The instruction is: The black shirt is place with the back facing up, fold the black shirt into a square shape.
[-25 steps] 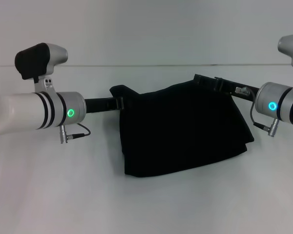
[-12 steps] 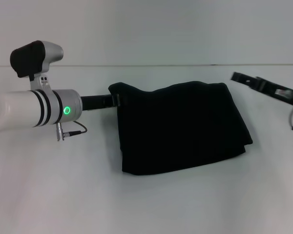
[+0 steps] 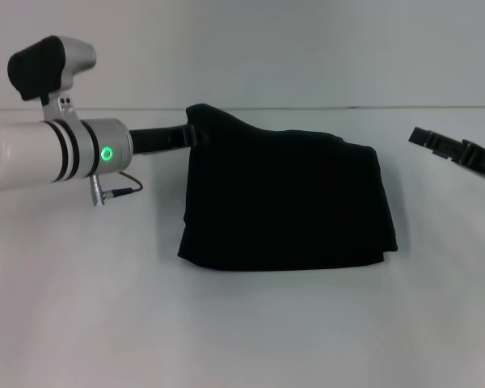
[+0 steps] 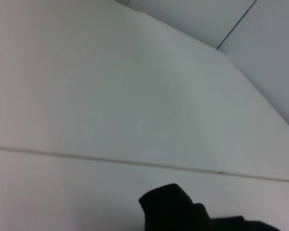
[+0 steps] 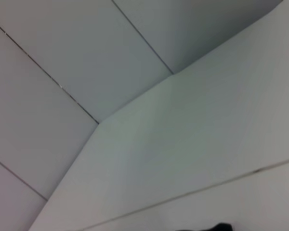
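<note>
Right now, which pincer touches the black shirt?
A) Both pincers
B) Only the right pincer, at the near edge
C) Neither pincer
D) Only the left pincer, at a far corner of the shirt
D: in the head view the left pincer meets the raised far-left corner of the black shirt, while the right pincer hangs apart from the cloth, off to its right side.

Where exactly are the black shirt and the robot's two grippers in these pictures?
black shirt (image 3: 287, 202), head view, middle of the folded cloth.
left gripper (image 3: 186, 133), head view, tip at the shirt's raised corner.
right gripper (image 3: 436, 144), head view, dark finger end, apart from the shirt.
</note>
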### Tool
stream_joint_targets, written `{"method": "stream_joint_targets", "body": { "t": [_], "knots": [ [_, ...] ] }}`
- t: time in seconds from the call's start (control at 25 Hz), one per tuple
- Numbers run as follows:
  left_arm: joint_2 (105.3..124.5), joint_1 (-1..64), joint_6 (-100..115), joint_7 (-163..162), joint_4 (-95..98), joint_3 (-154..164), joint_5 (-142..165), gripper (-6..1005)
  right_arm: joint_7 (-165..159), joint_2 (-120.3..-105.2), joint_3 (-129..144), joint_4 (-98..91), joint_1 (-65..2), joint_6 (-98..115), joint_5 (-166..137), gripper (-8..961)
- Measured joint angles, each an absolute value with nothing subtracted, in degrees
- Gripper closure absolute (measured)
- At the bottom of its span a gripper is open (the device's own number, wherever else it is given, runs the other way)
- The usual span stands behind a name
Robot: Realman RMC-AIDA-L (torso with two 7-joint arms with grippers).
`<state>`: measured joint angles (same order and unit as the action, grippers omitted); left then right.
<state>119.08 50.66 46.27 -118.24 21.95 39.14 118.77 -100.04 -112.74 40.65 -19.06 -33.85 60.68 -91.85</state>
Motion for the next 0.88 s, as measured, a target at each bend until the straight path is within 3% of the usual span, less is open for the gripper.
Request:
{"method": "stream_joint_targets", "body": {
  "t": [0.6,0.88],
  "knots": [
    [119.28,51.12,44.72,-118.41,21.58,39.67,118.96,957,-99.71,-113.48,41.61,-19.08,-34.34,61.10,-93.98,144],
    [119.41,48.90,44.01,-118.18,22.35,39.48,119.18,915,-100.56,-112.40,43.22,-19.07,-34.65,62.32,-93.99,144]
  ]
}}
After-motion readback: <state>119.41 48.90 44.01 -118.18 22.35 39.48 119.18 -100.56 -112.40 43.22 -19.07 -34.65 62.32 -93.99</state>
